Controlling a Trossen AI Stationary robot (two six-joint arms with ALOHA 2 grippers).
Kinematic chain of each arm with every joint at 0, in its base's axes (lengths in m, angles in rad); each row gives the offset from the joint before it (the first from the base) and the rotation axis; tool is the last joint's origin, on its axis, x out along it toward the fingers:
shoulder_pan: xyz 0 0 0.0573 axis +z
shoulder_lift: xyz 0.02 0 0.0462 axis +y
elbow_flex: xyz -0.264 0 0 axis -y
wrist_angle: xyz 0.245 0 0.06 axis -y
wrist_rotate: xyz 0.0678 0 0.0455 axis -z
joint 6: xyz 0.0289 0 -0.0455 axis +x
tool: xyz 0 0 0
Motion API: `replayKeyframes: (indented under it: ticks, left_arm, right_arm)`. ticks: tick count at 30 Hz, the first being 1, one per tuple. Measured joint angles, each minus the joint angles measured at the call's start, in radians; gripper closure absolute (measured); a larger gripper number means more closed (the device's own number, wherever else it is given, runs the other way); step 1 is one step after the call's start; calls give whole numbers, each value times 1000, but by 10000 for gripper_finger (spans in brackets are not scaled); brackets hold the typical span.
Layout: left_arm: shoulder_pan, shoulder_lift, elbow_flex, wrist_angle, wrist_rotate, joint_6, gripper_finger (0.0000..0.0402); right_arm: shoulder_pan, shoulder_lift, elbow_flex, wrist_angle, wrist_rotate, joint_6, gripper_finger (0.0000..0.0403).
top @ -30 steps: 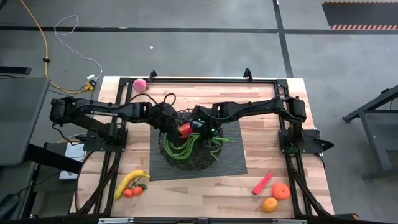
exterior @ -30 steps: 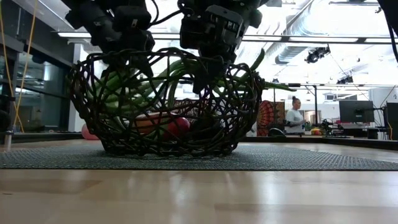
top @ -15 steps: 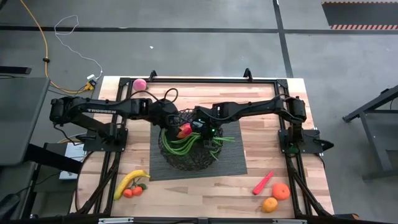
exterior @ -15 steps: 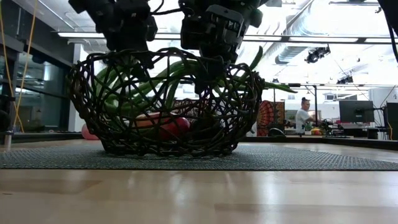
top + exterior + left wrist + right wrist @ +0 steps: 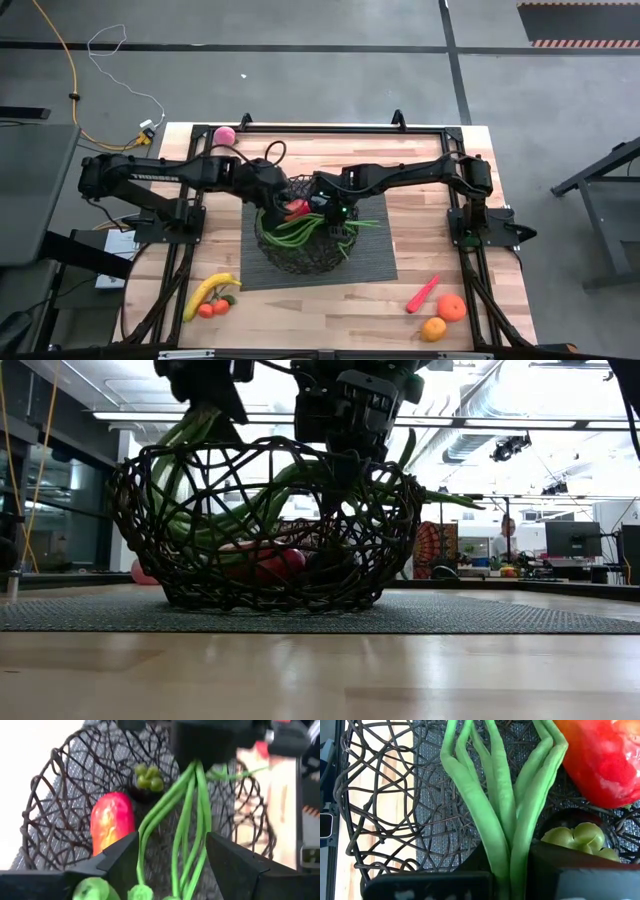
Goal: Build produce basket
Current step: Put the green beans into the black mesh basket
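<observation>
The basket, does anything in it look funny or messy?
Yes. The green beans are not tucked in: several stick out over the basket's rim toward the right, above the mat.
</observation>
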Motion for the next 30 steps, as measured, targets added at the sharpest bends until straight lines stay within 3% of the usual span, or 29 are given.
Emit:
replayKeyframes:
  ticks: [5,11,19,30]
  left_arm:
    - [-31,0,3,-84,-60,134,181]
    - [-43,0,3,-69,-168,213,181]
    - [-40,-9,3,-6,-174,237,181]
    - [-39,-214,2,-12,-183,215,181]
  right_arm:
    - [0,0,0,0,0,-2,402]
    - [0,0,0,0,0,-3,402]
    - [0,-15,0,-23,0,24,402]
    - [0,-71,0,-211,-13,98,402]
